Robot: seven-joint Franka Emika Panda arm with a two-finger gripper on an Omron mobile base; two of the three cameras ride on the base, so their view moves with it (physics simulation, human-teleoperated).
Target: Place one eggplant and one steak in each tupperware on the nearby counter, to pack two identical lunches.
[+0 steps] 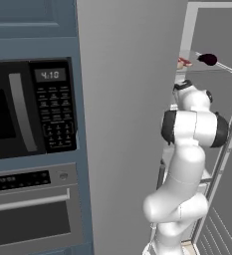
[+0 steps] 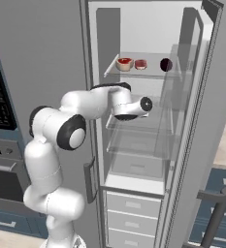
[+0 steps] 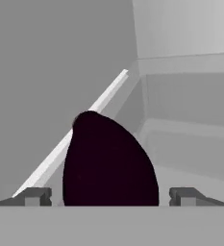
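1. Eggplant (image 3: pixel 108 161) lies between the spread, empty claw (image 3: pixel 111 197) tips on a fridge shelf (image 3: pixel 75 139); its glossy curve may squirt free on closing.
2. Steak (image 2: pixel 124 63) and another eggplant (image 2: pixel 166 64) wait on the shelf above.

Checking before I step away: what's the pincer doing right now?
Pincer: open, fingertips standing either side of an eggplant, not yet closed on it.
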